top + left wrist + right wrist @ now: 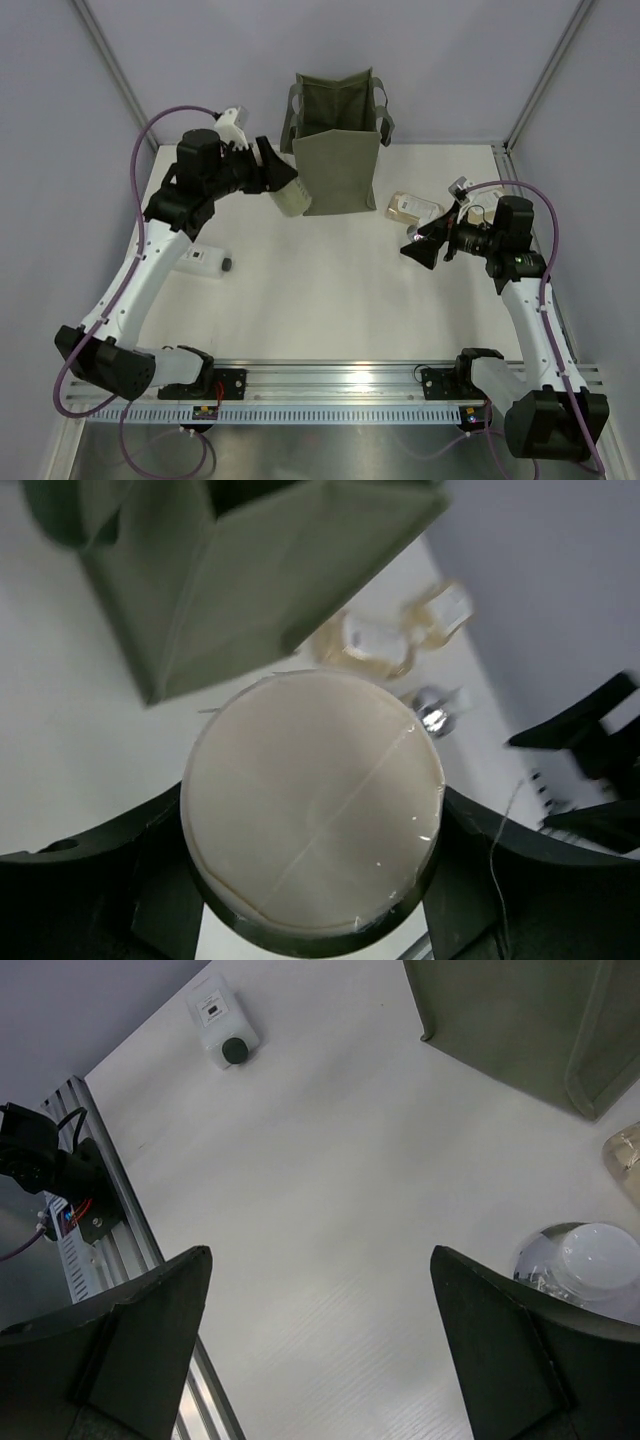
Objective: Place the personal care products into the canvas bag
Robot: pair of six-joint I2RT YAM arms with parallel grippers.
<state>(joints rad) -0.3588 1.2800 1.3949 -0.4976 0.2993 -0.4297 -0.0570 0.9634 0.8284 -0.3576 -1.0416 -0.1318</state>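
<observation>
The olive-green canvas bag (338, 140) stands upright at the back centre, and also shows in the left wrist view (250, 570) and the right wrist view (520, 1020). My left gripper (278, 183) is shut on the pale green bottle (289, 197), holding it in the air just left of the bag's front corner. Its round pale base (312, 800) fills the left wrist view between the fingers (90, 880). Two beige bottles (412, 210) lie right of the bag. The silver bottle (590, 1260) lies beside my right gripper (418, 250), which is open and empty above the table (320, 1255).
A white bottle with a black cap (205, 262) lies on the left of the table, also in the right wrist view (222, 1025). The beige bottles and silver bottle (435, 712) show past the bag. An aluminium rail (330, 380) runs along the near edge.
</observation>
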